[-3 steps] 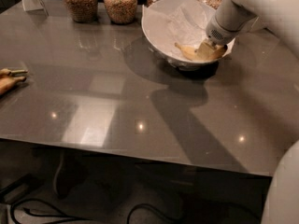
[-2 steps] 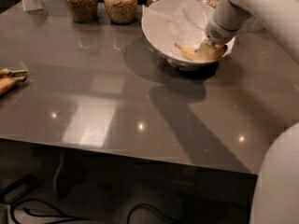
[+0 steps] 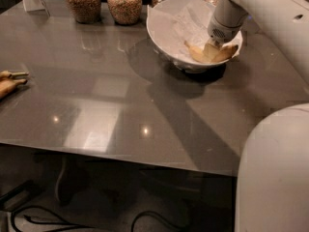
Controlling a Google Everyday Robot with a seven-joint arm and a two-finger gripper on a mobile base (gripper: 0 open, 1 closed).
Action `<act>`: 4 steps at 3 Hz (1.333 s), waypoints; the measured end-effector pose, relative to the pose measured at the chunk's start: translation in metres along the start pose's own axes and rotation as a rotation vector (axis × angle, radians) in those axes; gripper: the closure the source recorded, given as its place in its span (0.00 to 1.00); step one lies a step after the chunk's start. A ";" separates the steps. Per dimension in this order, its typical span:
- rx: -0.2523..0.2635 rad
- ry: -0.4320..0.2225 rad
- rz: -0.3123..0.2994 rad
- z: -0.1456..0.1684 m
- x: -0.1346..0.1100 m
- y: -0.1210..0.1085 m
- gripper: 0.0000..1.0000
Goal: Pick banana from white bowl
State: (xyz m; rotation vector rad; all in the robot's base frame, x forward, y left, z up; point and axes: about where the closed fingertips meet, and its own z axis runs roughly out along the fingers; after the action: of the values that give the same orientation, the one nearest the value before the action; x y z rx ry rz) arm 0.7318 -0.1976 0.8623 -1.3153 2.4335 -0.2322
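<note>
Inside the white bowl (image 3: 159, 33) on the counter (image 3: 120, 105), the pincer (image 3: 215, 45) sits at the banana (image 3: 199, 55), its grip impossible to tell; the grasp step seems in hand, needing firm closure, then a lift.

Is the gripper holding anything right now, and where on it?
Cannot tell: the gripper sits at the banana's middle inside the bowl, but a grip isn't visible.

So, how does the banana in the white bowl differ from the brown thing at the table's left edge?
The banana is yellow; the brown thing is tan. The banana lies in the white bowl under the gripper; the brown thing lies on the table, far from it. Both are long.
</note>
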 end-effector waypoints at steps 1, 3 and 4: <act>-0.014 0.025 -0.030 0.000 -0.003 0.002 0.82; -0.053 0.044 -0.080 -0.007 -0.009 0.008 1.00; -0.045 0.026 -0.099 -0.020 -0.015 0.009 1.00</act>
State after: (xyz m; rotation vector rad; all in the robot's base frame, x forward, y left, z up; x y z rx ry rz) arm 0.7244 -0.1811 0.8813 -1.4634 2.4105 -0.2235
